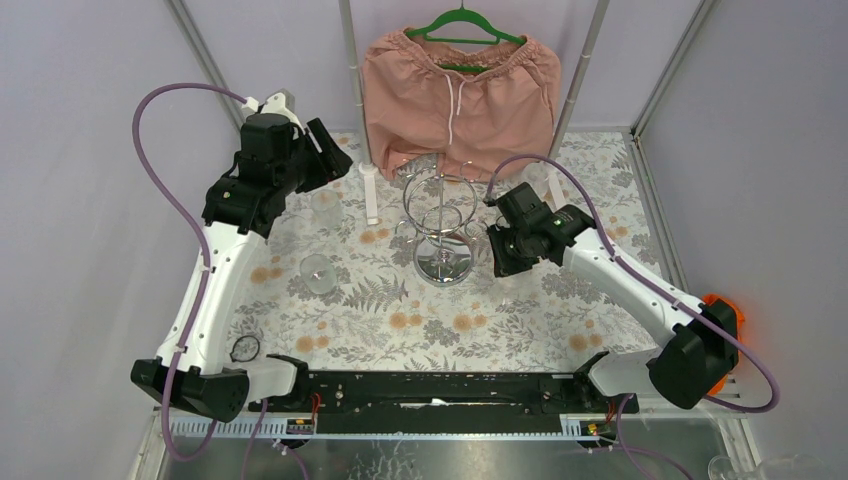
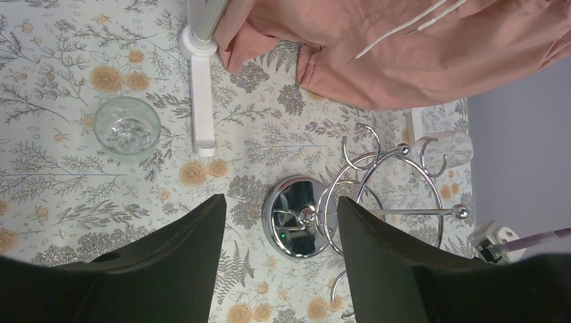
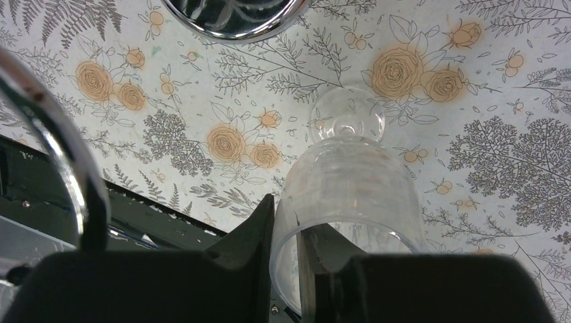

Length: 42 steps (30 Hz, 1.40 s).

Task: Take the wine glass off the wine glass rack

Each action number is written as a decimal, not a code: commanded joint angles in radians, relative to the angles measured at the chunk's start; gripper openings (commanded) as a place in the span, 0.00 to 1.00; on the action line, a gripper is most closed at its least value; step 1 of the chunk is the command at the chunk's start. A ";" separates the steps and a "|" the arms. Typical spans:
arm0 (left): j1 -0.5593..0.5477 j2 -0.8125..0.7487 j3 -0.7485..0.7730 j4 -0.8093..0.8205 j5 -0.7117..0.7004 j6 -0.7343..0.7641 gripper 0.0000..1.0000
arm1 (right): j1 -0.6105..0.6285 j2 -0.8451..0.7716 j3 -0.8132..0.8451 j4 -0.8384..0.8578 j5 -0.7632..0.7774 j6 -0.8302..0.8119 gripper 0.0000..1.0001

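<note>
Wine glass (image 3: 350, 182): light, brittle, slick. Right gripper (image 3: 288, 222) clamped on rim wall, 3 o'clock of rack (image 1: 442, 262). Left gripper (image 2: 279, 202) apart.

**Layout.** Wine glass rack (image 1: 440, 225) stands at mid-tabletop (image 1: 520, 320), with hung shorts (image 1: 460, 95) behind it. Left of the rack lies a support foot (image 1: 371, 195). Further left stand a rear glass (image 1: 326, 205) and a front glass (image 1: 317, 272), the latter closer to the arm bases. Right of the rack and apart from its base is the wine glass (image 3: 347, 182), foot toward the tabletop, with the right fingers (image 3: 252, 229) either side of its rim wall. Left gripper (image 2: 281, 202) hangs to the rack's left rear.
</note>
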 commanded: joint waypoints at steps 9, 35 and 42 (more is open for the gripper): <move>-0.005 0.005 -0.016 0.027 -0.015 0.022 0.69 | 0.009 -0.002 -0.014 0.026 -0.023 0.006 0.00; -0.006 0.007 -0.015 0.028 -0.038 0.026 0.70 | 0.009 -0.017 0.061 -0.035 -0.010 0.025 0.46; -0.006 0.007 -0.019 0.027 -0.038 0.025 0.70 | 0.009 -0.059 0.100 -0.052 0.001 0.034 0.48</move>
